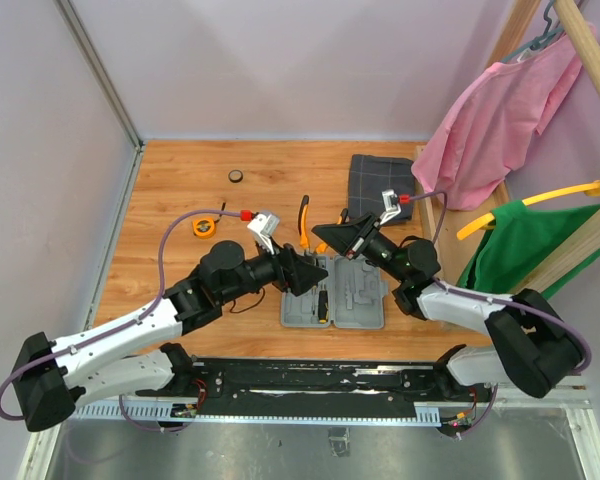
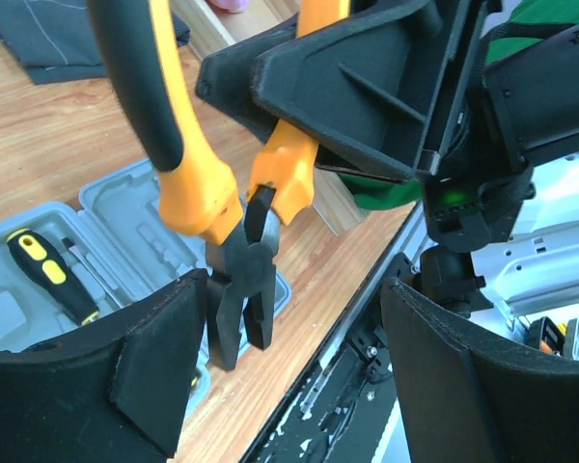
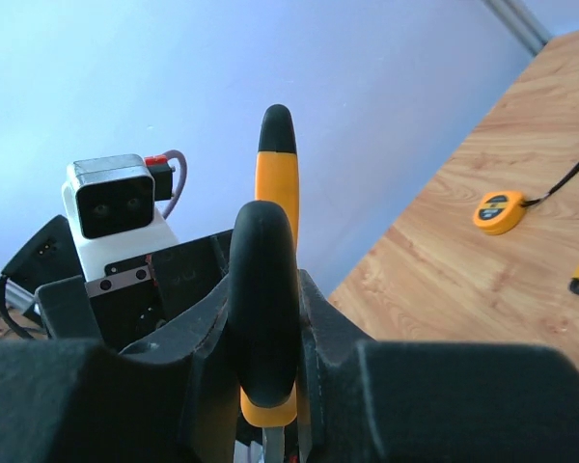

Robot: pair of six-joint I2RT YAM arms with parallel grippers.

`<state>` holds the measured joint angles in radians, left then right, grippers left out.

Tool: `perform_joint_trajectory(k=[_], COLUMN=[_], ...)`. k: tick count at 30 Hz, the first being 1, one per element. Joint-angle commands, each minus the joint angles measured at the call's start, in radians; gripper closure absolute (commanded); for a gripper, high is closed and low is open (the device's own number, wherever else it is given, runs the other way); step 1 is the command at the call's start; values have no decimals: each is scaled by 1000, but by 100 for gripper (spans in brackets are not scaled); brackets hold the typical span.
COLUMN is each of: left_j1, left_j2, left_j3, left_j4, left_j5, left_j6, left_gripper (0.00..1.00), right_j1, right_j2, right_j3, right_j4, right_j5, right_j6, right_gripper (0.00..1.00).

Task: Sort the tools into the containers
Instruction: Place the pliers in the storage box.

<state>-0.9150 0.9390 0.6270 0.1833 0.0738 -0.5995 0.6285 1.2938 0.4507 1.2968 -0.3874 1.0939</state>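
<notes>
While the right jaws clamp the pliers (image 2: pixel 205 193), the left jaws stand open.

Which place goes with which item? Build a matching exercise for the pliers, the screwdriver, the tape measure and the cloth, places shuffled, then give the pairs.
Things:
1. pliers
2. screwdriver
3. tape measure
4. cloth

Places:
A. lying in the open tool case
B. on the tabletop, left of the case
C. gripped by the right end effector
D. folded on the table beyond the case

Pairs: 1-C, 2-A, 3-B, 4-D
</notes>
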Motion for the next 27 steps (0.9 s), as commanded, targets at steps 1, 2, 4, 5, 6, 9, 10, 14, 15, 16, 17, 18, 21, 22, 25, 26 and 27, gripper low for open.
perform_joint_trajectory(k=[1, 2, 4, 5, 6, 9, 10, 14, 15, 16, 17, 18, 21, 22, 25, 26, 27], left_j1=[-16, -16, -15, -16, -16, -16, -16, -16, -16, -16, -16, -16, -16, -16, -16, -16, -15], left_j2=[12, 13, 14, 12, 12, 12, 16, 13, 10, 7, 2, -2, -17, -21, -32, -36, -40], left_j3=[5, 5, 3, -1, -4, -9, -8, -6, -8, -9, -12, -13, -10, -8, 3, 6, 10], left_j4=[77, 85, 101, 109, 117, 140, 143, 141, 140, 140, 140, 137, 109, 98, 57, 43, 30], left_j5=[14, 16, 18, 19, 20, 35, 39, 33, 28, 22, 17, 11, -12, -24, -60, -72, -84], left_j6=[11, 13, 12, 10, 9, 3, 3, 5, 5, 4, 6, 6, 19, 26, 47, 54, 61], left_gripper=[28, 32, 41, 45, 50, 65, 70, 94, 99, 99, 100, 100, 100, 100, 99, 100, 100], right_j1=[-30, -29, -31, -31, -31, -31, -31, -32, -33, -35, -37, -39, -49, -50, -52, -52, -52], right_j2=[45, 43, 31, 23, 18, 14, 14, 16, 16, 13, 9, 2, -39, -57, -123, -146, -173], right_j3=[50, 51, 49, 51, 52, 53, 50, 48, 46, 42, 38, 31, 0, -10, -32, -37, -40], right_j4=[258, 257, 254, 252, 250, 247, 249, 247, 245, 241, 232, 221, 157, 124, 21, -17, -59], right_j5=[-75, -78, -79, -81, -84, -92, -93, -99, -99, -99, -98, -95, -79, -72, -45, -35, -24], right_j6=[134, 133, 124, 119, 117, 119, 121, 116, 111, 106, 99, 91, 48, 30, -30, -51, -73], right_gripper=[99, 99, 99, 99, 99, 99, 99, 99, 98, 93, 88, 82, 60, 54, 35, 30, 26])
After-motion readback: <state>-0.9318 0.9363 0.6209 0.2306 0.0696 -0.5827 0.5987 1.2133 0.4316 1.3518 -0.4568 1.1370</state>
